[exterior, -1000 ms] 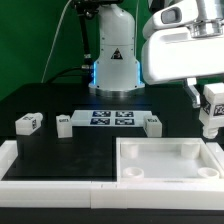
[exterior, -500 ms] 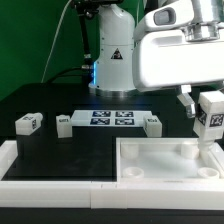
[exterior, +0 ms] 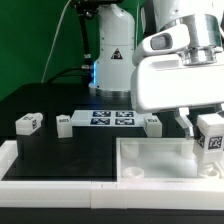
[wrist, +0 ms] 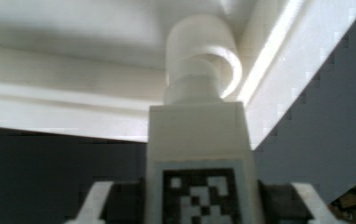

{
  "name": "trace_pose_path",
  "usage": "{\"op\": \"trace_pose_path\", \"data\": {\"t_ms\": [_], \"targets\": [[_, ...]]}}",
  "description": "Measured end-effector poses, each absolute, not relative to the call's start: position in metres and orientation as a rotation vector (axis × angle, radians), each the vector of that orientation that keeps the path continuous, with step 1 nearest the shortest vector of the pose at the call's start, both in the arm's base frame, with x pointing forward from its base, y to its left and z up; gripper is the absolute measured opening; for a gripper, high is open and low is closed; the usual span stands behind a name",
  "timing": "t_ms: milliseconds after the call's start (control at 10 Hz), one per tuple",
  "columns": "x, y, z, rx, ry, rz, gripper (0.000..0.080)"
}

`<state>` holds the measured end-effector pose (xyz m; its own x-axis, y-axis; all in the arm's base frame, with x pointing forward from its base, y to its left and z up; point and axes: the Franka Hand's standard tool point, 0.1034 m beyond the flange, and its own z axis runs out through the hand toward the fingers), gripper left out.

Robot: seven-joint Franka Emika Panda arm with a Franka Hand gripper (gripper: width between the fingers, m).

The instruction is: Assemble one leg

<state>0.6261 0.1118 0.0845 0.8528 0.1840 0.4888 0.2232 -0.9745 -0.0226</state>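
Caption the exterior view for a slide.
Gripper holds a tagged leg upright over a corner of the tray; three more legs lie near the marker board.

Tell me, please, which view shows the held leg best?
The wrist view: the leg fills the centre, tag and peg visible. The exterior view shows it small, at its right edge, above the tray.

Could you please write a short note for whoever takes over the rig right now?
Gripper: shut on the held leg, upright, tag toward the exterior camera.
Position: over the tray's near corner on the exterior view's right; cannot tell whether it touches the tray.
Other legs: three loose on the table, flanking the marker board.
Done: one leg picked up and brought to the tray.
Left: seat it in that corner, then release.
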Motion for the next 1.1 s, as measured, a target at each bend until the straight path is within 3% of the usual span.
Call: {"op": "trace_pose_path", "data": {"t_ms": [600,1100], "targets": [[0.622,0.118,0.071,-2.942,-0.333,-0.782,0.0290],[0.626,0.118,0.071,-2.912,-0.324,-0.917,0.0290]]}}
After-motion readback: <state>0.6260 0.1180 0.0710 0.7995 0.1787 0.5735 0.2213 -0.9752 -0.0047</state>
